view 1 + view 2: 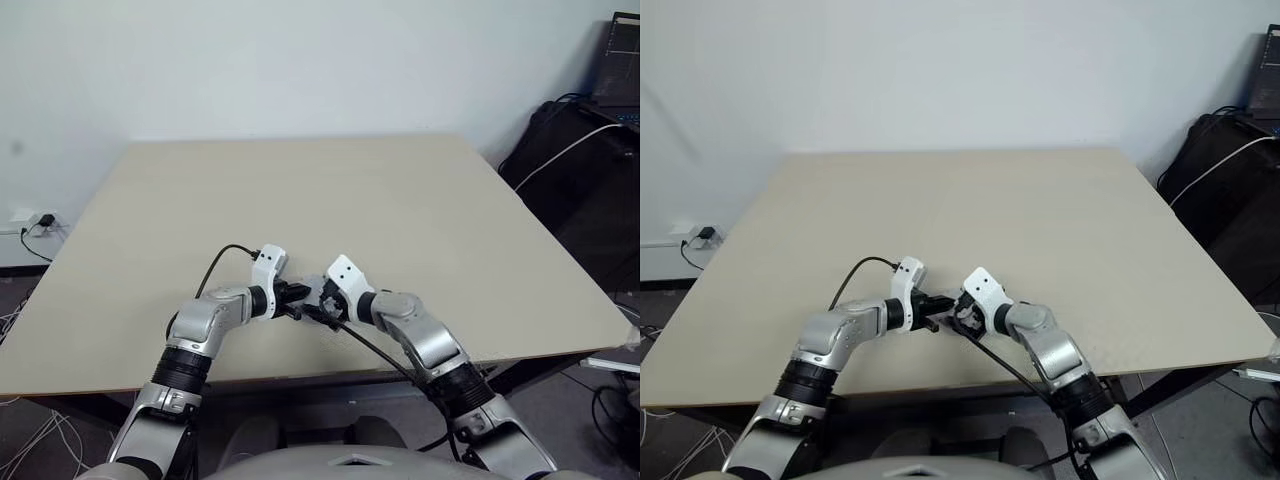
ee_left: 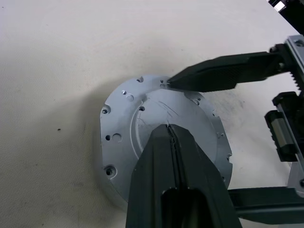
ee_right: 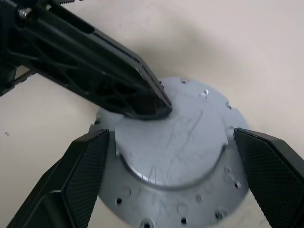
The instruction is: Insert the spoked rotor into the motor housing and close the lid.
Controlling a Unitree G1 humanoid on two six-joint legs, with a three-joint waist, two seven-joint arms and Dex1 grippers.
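Note:
The lid [image 2: 142,118], a round silver-grey disc with a raised smooth centre and small holes around its flange, lies flat near the front edge of the table [image 1: 400,200]. My left gripper [image 2: 168,130] is shut, and its joined tips rest on the raised centre of the lid [image 3: 180,156]. My right gripper [image 3: 169,137] is open, with one ribbed finger [image 3: 90,166] on each side of the lid and a small gap at the rim. In the head view the left gripper [image 1: 296,293] and right gripper [image 1: 318,305] meet tip to tip. The spoked rotor and the motor housing are hidden.
The beige table stretches wide behind and to both sides of the grippers. Its front edge is close below them. Black cases with cables [image 1: 590,180] stand off the table at the right. A wall socket with a plug [image 1: 40,222] is at the far left.

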